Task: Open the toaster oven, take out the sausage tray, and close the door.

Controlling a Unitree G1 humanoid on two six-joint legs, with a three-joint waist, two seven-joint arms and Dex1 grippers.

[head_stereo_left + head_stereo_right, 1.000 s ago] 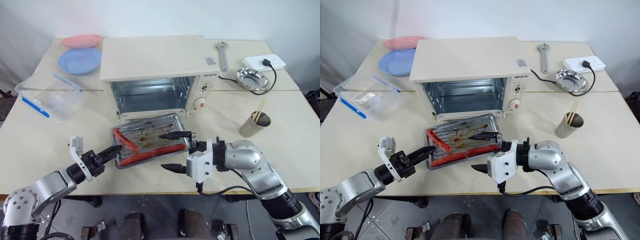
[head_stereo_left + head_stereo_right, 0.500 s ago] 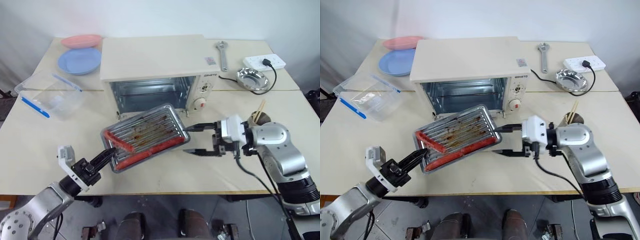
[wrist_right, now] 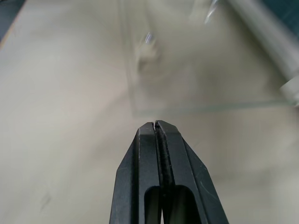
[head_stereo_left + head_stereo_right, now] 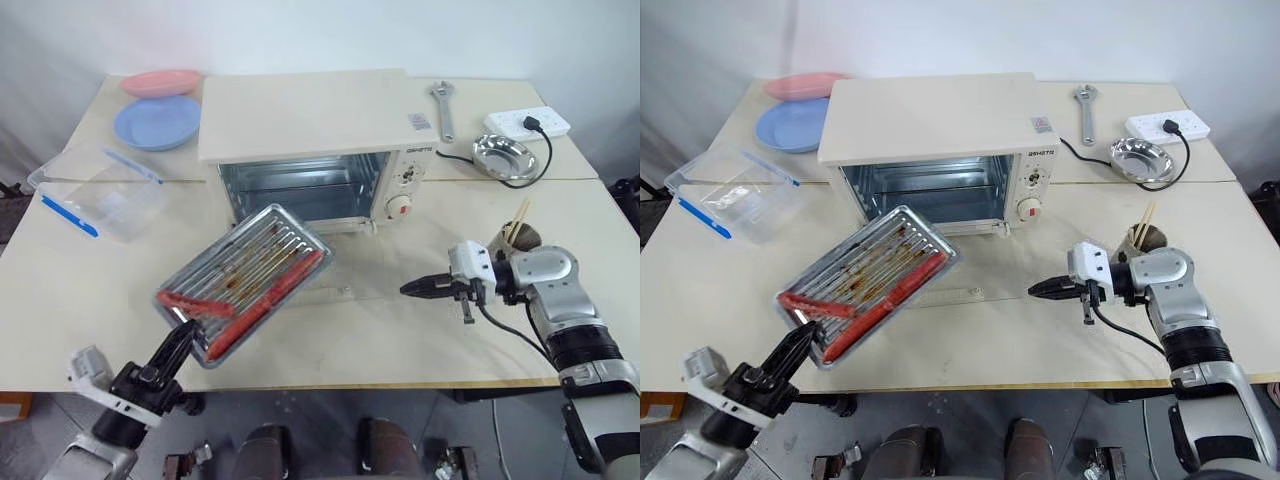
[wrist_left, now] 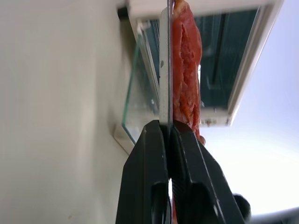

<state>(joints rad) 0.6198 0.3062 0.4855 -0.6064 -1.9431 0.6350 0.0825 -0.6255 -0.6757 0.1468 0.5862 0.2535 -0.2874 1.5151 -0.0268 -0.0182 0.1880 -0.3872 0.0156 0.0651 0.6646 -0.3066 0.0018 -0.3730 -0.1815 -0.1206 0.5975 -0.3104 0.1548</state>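
Note:
The toaster oven [image 4: 310, 125] stands at the table's back middle, its cavity showing. Its glass door [image 4: 352, 268] lies folded down flat on the table in front of it. The sausage tray [image 4: 245, 278] hangs tilted above the table, in front and to the left of the oven, with red sausages [image 4: 262, 303] along its low side. My left gripper [image 4: 181, 336] is shut on the tray's near corner; in the left wrist view the fingers [image 5: 149, 177] pinch the rim beside a sausage [image 5: 186, 70]. My right gripper [image 4: 406, 290] is shut and empty, pointing at the door's right edge [image 3: 201, 79].
Pink [image 4: 163, 81] and blue plates [image 4: 157, 121] sit at the back left, with a clear plastic container [image 4: 98, 190] nearer. At the back right lie a wrench [image 4: 444, 106], a power strip [image 4: 527, 122] and a steel bowl [image 4: 504, 155]. A cup with chopsticks [image 4: 517, 238] stands by my right arm.
My left gripper pulled the tray back and to the left, off the door. The right gripper swung away to the right and its fingers closed.

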